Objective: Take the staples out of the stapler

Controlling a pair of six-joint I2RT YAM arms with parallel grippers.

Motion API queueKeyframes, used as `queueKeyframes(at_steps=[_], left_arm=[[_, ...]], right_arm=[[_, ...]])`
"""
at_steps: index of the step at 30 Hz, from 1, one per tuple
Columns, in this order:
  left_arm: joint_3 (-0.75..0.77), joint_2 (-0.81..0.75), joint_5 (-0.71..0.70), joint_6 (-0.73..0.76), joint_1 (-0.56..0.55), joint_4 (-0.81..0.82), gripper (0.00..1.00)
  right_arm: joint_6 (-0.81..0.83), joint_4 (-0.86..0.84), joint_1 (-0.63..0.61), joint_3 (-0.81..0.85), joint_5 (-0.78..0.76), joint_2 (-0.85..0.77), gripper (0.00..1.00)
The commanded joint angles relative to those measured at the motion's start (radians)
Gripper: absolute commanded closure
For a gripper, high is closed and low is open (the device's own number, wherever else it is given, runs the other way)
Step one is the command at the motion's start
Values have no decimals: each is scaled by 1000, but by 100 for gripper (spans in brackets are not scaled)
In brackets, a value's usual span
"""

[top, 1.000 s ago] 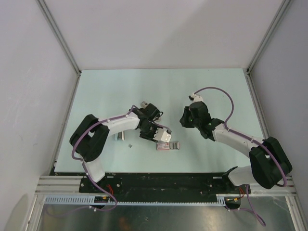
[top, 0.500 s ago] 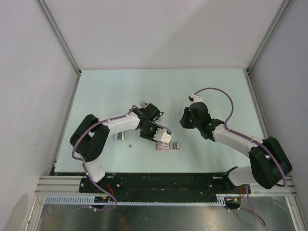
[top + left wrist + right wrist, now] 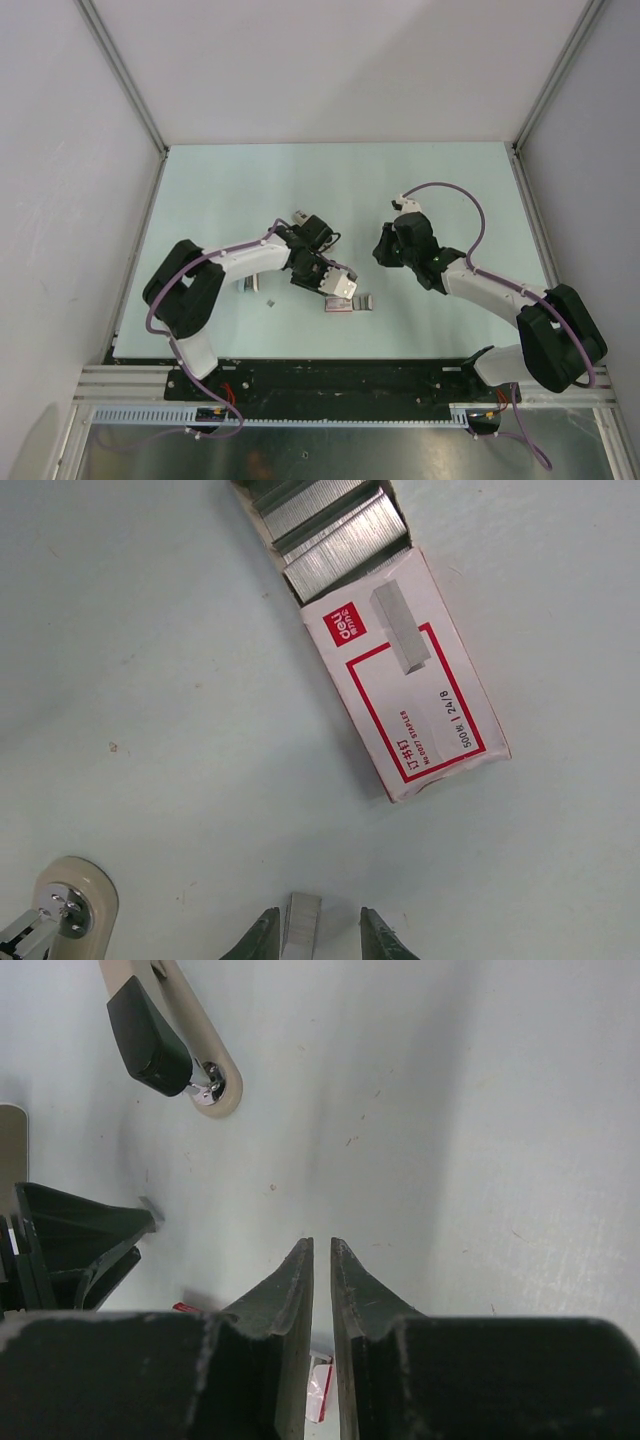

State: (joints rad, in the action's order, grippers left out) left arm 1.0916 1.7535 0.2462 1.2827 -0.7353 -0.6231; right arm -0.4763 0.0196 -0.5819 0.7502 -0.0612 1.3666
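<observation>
The stapler (image 3: 170, 1045), cream with a black top, lies on the table at the top left of the right wrist view. Its cream end (image 3: 62, 912) shows at the lower left of the left wrist view. A short silvery strip of staples (image 3: 300, 925) lies on the table between my left fingertips, close to the left one. My left gripper (image 3: 320, 942) is open around the strip and its jaws stand wider than it. The gripper is also in the top view (image 3: 322, 272). My right gripper (image 3: 322, 1255) is shut and empty above bare table, to the right in the top view (image 3: 388, 250).
A flat red-and-white staple box (image 3: 415, 675) lies just ahead of my left gripper. Its tray of silvery staples (image 3: 330, 525) is slid out at the far end. The box also shows in the top view (image 3: 343, 303). Cage posts and walls surround the pale table (image 3: 330, 180).
Almost nothing. The left arm's elbow has shifted slightly; both grippers stay where they were.
</observation>
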Motion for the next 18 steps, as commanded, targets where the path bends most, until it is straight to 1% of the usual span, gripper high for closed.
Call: queueKeyframes(at_steps=[1, 10, 18], left_arm=[[1, -59, 17, 19, -6, 0, 58], [3, -26, -8, 37, -6, -2, 57], [51, 40, -35, 42, -7, -1, 57]], right_arm=[[9, -43, 5, -5, 10, -4, 83], [8, -46, 4, -9, 17, -10, 84], [9, -51, 4, -17, 24, -22, 84]])
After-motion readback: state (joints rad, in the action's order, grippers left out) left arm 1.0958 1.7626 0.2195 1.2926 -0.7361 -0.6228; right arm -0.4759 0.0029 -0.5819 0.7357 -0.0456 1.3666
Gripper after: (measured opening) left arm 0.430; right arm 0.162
